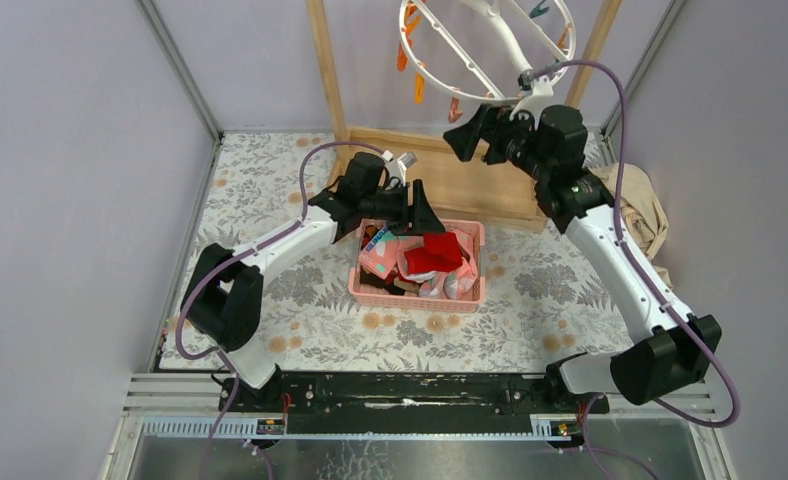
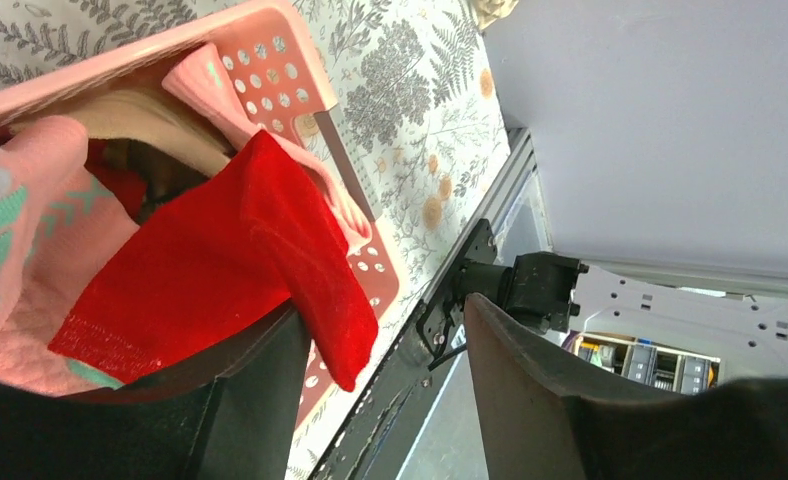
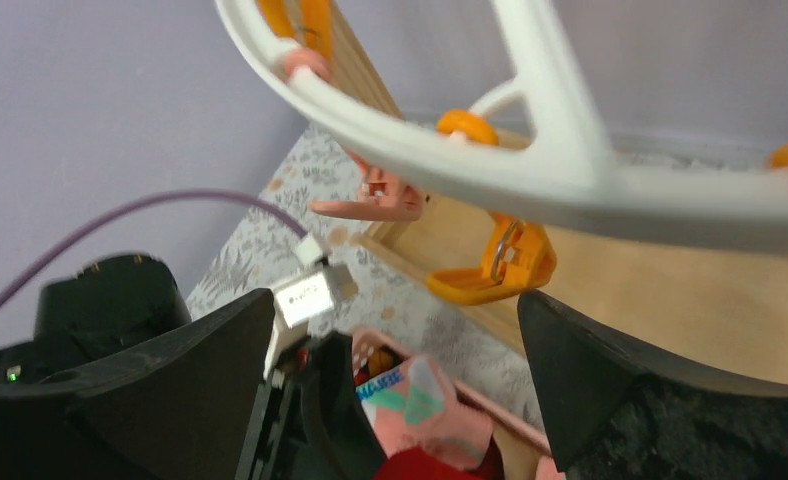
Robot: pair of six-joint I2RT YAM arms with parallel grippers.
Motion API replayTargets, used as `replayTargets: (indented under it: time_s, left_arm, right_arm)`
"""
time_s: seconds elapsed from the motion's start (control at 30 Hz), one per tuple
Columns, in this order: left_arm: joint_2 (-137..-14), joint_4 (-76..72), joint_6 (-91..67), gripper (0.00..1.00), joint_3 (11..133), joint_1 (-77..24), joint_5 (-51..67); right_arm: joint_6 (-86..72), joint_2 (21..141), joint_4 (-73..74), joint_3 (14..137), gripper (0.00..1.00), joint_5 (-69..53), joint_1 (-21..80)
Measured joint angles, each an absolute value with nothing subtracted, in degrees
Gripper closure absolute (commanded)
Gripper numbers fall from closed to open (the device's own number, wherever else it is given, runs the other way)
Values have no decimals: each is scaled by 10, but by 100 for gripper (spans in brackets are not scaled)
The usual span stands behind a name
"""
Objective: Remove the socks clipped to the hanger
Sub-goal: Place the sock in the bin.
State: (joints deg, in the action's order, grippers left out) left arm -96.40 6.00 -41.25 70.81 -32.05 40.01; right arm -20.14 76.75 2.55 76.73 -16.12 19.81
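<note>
The hanger (image 1: pixel 502 38) is a white ring with crossbars, hung at the back; the orange clips (image 3: pixel 490 265) and pink clip (image 3: pixel 380 200) in view hold nothing. My right gripper (image 1: pixel 468 132) is open just under the ring's near edge (image 3: pixel 530 170), with empty space between its fingers (image 3: pixel 395 300). The socks lie in the pink basket (image 1: pixel 417 300): a red sock (image 1: pixel 435 255) on top, pink patterned ones (image 1: pixel 380 258) beside it. My left gripper (image 1: pixel 422 212) hovers open over the basket; in its wrist view the red sock (image 2: pixel 210 270) drapes over one finger (image 2: pixel 260 400), not pinched.
A wooden frame post (image 1: pixel 325 70) and its flat base (image 1: pixel 470 185) stand behind the basket. A beige cloth (image 1: pixel 645 205) lies at the right wall. The flowered tablecloth (image 1: pixel 270 210) is walled in on three sides.
</note>
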Motion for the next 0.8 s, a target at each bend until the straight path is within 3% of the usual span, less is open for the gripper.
replayTargets:
  time_s: [0.2,0.27,0.33,0.8]
  left_arm:
    - [-964,99,-384,26,710,-321,397]
    - [-964,112,-375,9,710,-321,395]
    - [-962,125,-362,2,710,-321,390]
    - [-937,236,-295,1,719,-321,338]
  right_arm:
    - [-205,799,77,831,0,-159,179]
    - [-203,814,99,851,0,-161,175]
    - [-198,830,127,880,0,-162,171]
    - [-73,925,342,1140,0,-243,163]
